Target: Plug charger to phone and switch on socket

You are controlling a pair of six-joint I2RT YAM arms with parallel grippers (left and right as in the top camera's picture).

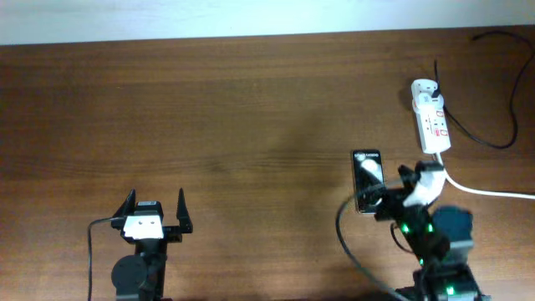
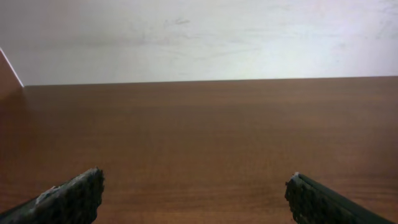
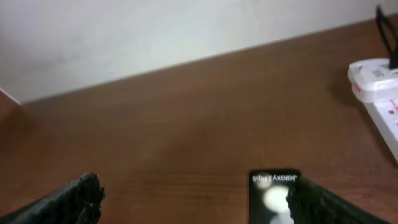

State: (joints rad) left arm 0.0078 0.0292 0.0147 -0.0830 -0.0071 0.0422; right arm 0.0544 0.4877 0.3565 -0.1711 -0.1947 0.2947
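Observation:
The phone (image 1: 366,172) lies face up on the table right of centre, with white glare on its glass. It also shows in the right wrist view (image 3: 268,198), small text at its far end. The white socket (image 1: 430,117) lies behind and right of it, and shows at the right edge of the right wrist view (image 3: 376,81). The thin black charger (image 1: 495,144) runs from the socket's far end and loops over the table's back right. My right gripper (image 1: 389,191) is open at the phone's near right corner, holding nothing. My left gripper (image 1: 155,209) is open and empty at the front left.
The socket's thick white cord (image 1: 493,192) runs right, off the table's edge, close to my right arm. A black cable (image 1: 344,230) curves beside the right gripper. The left wrist view shows only bare wood (image 2: 199,137) up to the white wall.

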